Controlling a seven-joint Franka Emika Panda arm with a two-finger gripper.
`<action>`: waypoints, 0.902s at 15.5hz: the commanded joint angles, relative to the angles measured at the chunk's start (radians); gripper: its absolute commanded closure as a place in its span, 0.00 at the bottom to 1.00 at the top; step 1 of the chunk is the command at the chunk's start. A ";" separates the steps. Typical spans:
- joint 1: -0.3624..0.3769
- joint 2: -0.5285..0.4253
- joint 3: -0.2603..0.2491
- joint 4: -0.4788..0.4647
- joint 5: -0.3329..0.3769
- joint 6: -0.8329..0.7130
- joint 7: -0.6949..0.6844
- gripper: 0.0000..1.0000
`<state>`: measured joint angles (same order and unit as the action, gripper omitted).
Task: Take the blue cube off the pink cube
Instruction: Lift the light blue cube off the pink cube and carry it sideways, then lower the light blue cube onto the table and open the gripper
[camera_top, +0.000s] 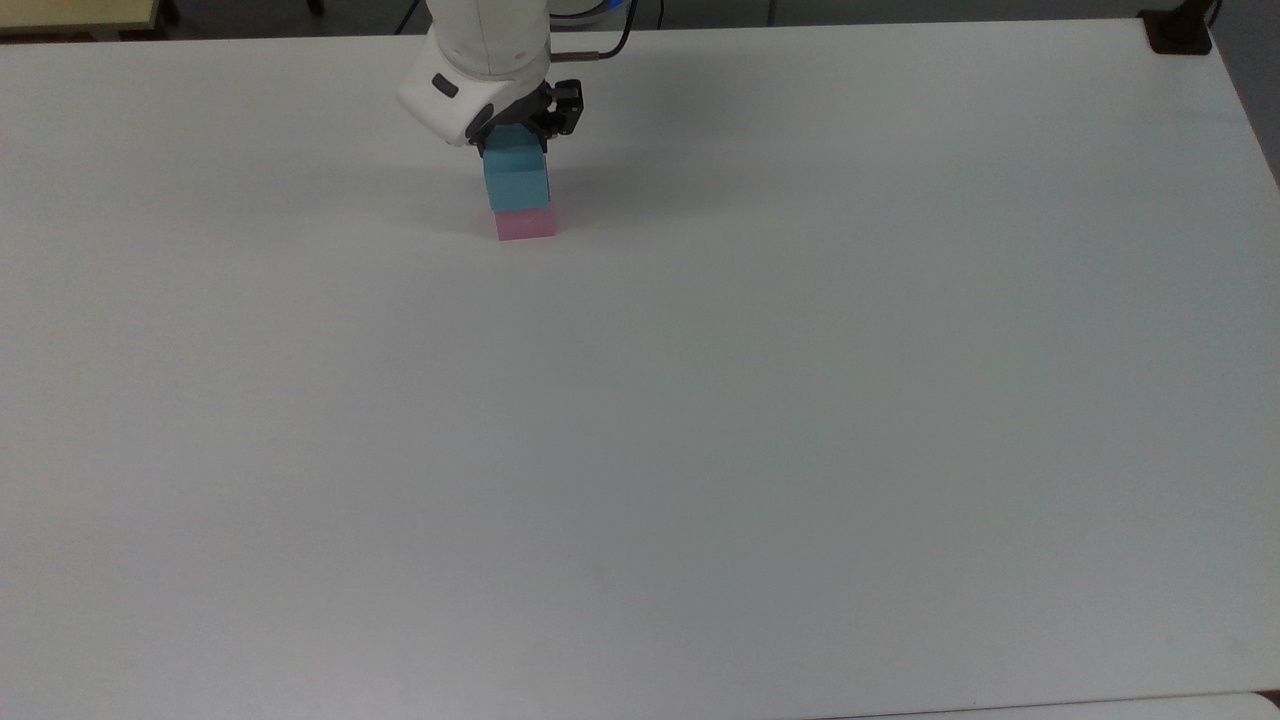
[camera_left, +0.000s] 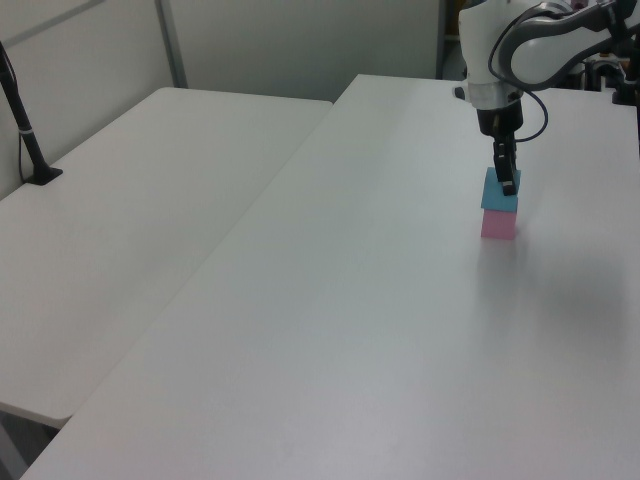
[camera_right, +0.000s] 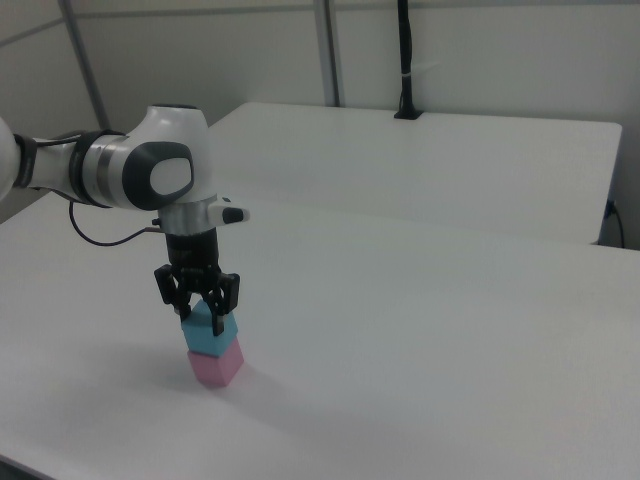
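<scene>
The blue cube stands squarely on the pink cube near the far edge of the white table. My gripper points straight down over the stack, closed on the blue cube, with one finger on each side of the blue cube's upper part. In the right view the fingers straddle the blue cube above the pink cube. The left view has the gripper low against the blue cube, with the pink cube resting on the table.
A second white table adjoins on the left view's left, with a black post clamped to it. A black clamp sits at the top view's far right corner. The arm's white body rises behind the stack.
</scene>
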<state>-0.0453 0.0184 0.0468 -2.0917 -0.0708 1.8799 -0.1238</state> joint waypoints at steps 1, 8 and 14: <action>-0.004 -0.012 -0.004 0.053 -0.011 -0.033 0.000 0.47; -0.165 0.122 -0.004 0.324 -0.004 -0.123 -0.171 0.47; -0.303 0.262 -0.008 0.340 -0.069 0.028 -0.263 0.47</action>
<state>-0.3081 0.2045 0.0381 -1.7850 -0.1133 1.8475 -0.3463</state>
